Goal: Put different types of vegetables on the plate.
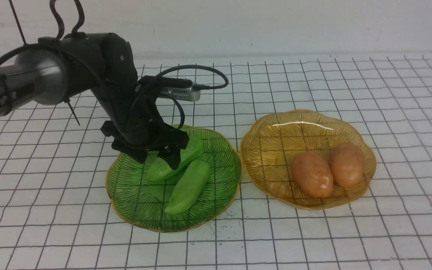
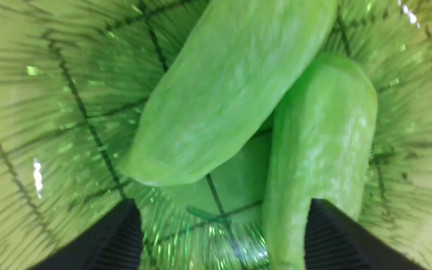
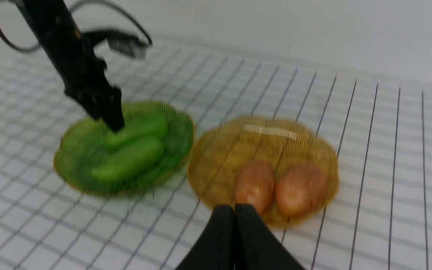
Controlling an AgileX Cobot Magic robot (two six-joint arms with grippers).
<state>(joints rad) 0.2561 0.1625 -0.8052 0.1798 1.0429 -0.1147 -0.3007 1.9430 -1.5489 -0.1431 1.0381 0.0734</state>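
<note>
My left gripper (image 1: 158,160), jaws apart, hangs directly over the rear gourd (image 1: 158,173), whose long axis runs crosswise to them.

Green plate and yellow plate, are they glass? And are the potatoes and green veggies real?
Green plate and yellow plate: likely clear tinted glass or plastic. They are ribbed and shiny, and the table grid lines show through.
Potatoes: probably plastic; the skin is very glossy and even.
Green veggies: probably plastic or rubber too; smooth, waxy, one flat colour.

Light-green gourds (image 1: 188,185), orange-brown potatoes (image 1: 311,174), green dish (image 1: 133,195), amber dish (image 1: 272,142), black-gridded white table (image 1: 388,93)
</note>
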